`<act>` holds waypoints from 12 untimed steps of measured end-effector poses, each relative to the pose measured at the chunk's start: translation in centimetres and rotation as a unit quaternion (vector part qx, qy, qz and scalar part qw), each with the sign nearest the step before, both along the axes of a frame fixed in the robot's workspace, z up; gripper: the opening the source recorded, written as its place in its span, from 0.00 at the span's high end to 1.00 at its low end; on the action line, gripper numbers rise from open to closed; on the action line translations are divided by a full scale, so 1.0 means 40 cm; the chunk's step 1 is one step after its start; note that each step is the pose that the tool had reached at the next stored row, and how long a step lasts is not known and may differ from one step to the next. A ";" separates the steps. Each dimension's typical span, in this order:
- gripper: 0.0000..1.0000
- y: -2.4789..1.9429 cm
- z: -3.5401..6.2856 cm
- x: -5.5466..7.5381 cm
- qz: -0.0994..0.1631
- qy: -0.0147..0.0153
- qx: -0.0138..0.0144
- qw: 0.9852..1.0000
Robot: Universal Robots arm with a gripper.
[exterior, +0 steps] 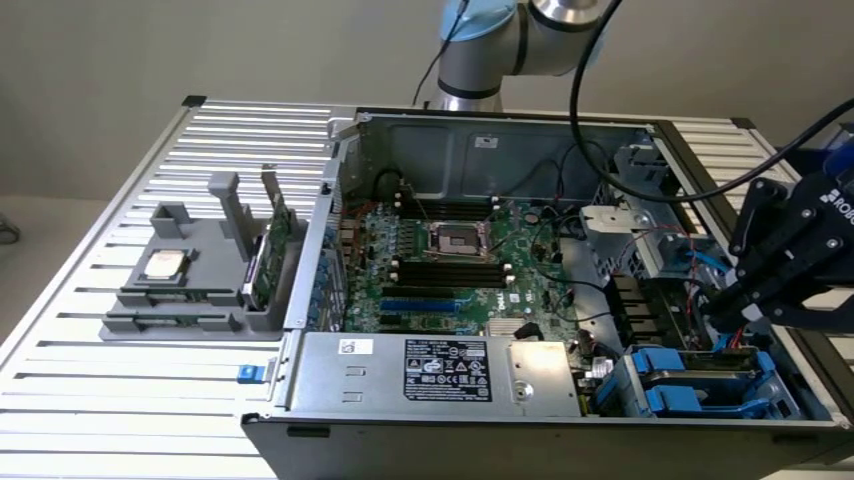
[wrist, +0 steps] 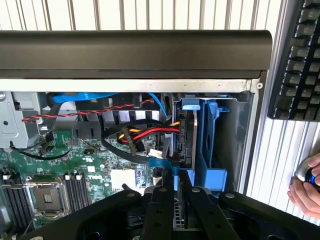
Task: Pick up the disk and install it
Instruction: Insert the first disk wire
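White slats are forming the table (exterior: 120,400) carrying the open computer case (exterior: 467,130). The black end effector (wrist: 177,187) is reaching into the case's corner, its fingers (wrist: 161,197) pinching a blue cable connector beside the blue drive bay.

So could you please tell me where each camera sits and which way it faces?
Exterior view: off the arm, looking down into the open computer case; shows the arm and tool.
Wrist view: on the wrist, looking along the tool at the blue drive bay; a person's hand shows.
Shared: motherboard, drive bay, tool.
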State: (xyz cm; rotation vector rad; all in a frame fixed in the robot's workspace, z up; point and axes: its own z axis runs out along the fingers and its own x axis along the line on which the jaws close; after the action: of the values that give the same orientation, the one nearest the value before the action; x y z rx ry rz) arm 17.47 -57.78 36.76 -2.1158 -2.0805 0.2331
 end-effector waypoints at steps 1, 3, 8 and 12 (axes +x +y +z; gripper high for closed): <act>0.84 -0.001 0.000 0.000 0.000 0.000 0.000 1.000; 0.84 -0.002 0.000 0.000 0.000 0.000 0.000 1.000; 0.84 -0.012 -0.005 0.000 0.000 0.000 0.006 1.000; 0.84 -0.019 -0.013 0.000 0.000 0.000 0.014 1.000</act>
State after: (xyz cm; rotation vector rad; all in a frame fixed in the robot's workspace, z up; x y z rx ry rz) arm 17.46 -58.56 36.24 -2.0999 -2.0714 0.2034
